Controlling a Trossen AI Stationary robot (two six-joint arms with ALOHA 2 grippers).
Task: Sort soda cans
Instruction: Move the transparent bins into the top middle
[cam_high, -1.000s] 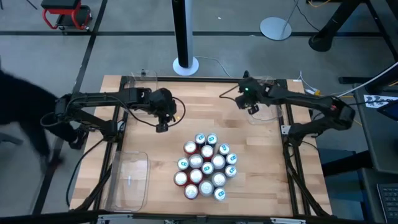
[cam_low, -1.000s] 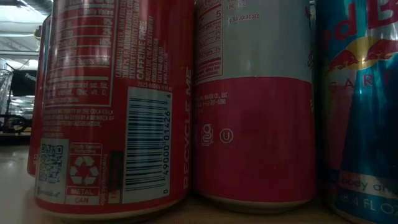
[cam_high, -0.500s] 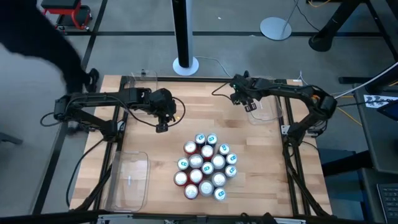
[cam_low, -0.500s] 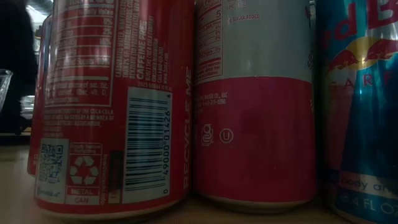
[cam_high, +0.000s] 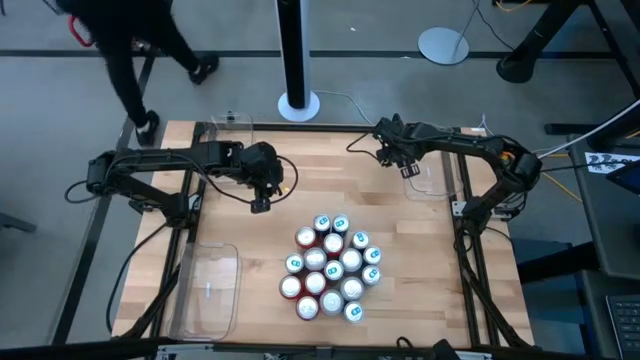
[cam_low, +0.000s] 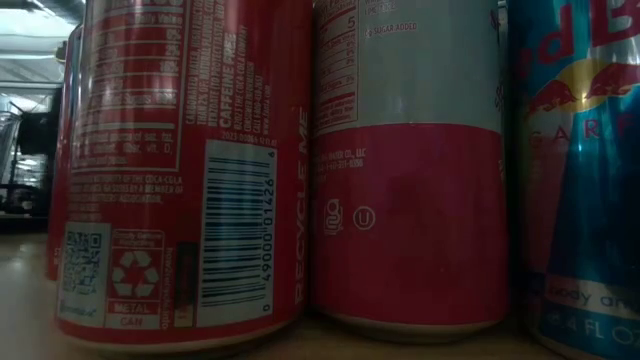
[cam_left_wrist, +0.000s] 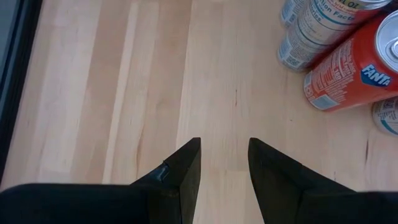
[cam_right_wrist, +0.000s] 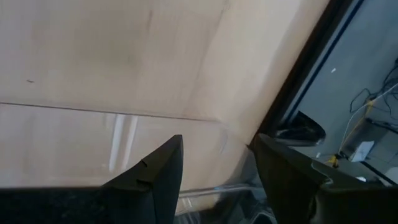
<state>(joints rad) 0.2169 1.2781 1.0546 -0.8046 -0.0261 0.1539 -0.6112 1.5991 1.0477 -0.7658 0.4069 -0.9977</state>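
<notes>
Several soda cans (cam_high: 332, 266) stand upright in a tight cluster on the wooden table (cam_high: 300, 190), right of middle toward the near edge. The low view shows a red can (cam_low: 180, 170), a silver-and-pink can (cam_low: 405, 170) and a blue can (cam_low: 580, 180) close up. My left gripper (cam_high: 260, 205) hovers open over bare wood, to the far left of the cluster. Its wrist view shows the open fingers (cam_left_wrist: 224, 142) and a red Fanta can (cam_left_wrist: 351, 68) beyond them. My right gripper (cam_high: 406, 170) hangs open at the far right, with nothing between its fingers (cam_right_wrist: 217, 140).
A clear plastic bin (cam_high: 430, 178) sits at the far right under my right gripper, its rim (cam_right_wrist: 124, 115) showing in the wrist view. Another clear bin (cam_high: 208, 290) lies at the near left. A person (cam_high: 130, 50) walks on the floor beyond the far left corner.
My right arm has folded in closer to the table's far right. Its gripper has tipped further downward and sunk a little over the clear bin. The cans and my left gripper have kept still. A person has walked past the table's far left.
</notes>
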